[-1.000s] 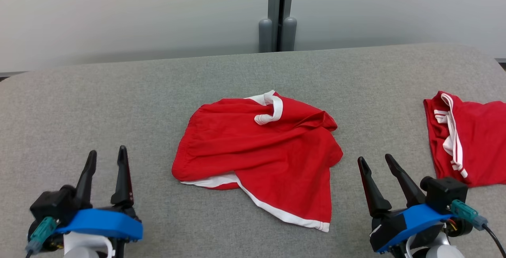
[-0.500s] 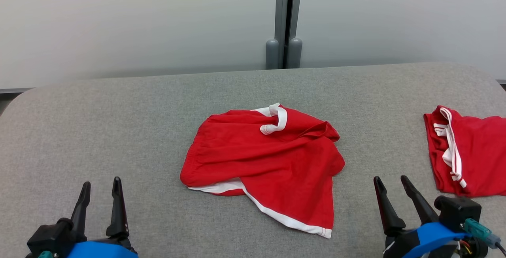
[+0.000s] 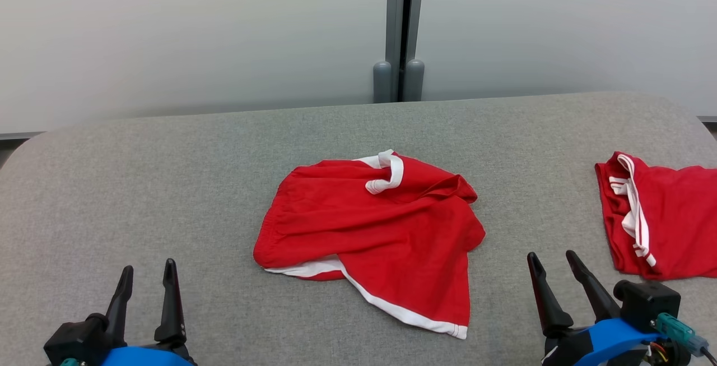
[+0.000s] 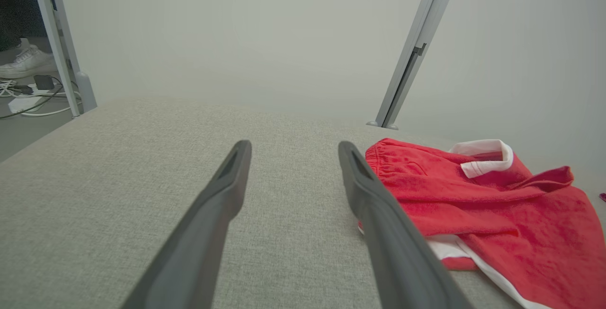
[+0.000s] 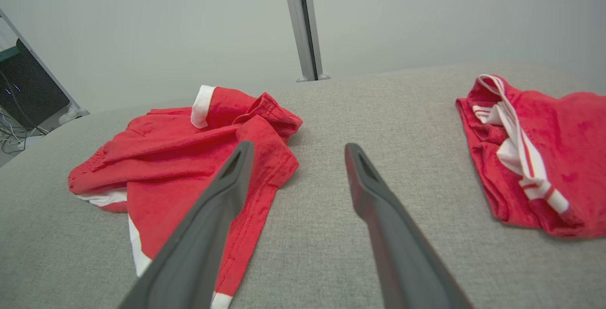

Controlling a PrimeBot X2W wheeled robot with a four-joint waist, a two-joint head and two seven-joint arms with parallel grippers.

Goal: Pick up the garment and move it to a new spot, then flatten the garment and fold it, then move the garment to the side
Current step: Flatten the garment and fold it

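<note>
**Item:** garment (image 3: 369,237), red shorts with white trim. It lies crumpled at the middle of the bench (image 3: 168,186), one leg folded across the other and a white band curled up at the far edge.

**Left gripper** (image 3: 149,265): fingers apart, holding nothing, low at the near edge, well to the left of the garment.

**Right gripper** (image 3: 550,254): fingers apart, holding nothing, near the garment's right side but not touching it.

**Step in hand:** judged to be the first, the pick-up, which is not yet begun.

**Next move calls for:** a reach in to the cloth and a pinch on a firm edge, probably the waistband or the white hem, so that the layers lift together.

**Also present:** second red garment (image 3: 666,220) with white stripes, at the bench's right end, well apart from the first.

**Surface:** grey woven covering, rounded corners.

**Room:** pale wall panels (image 3: 196,35) joined by a grey post (image 3: 399,29); in the left wrist view, a white shoe (image 4: 26,60) and cables (image 4: 28,98) on the floor beyond the bench.
</note>
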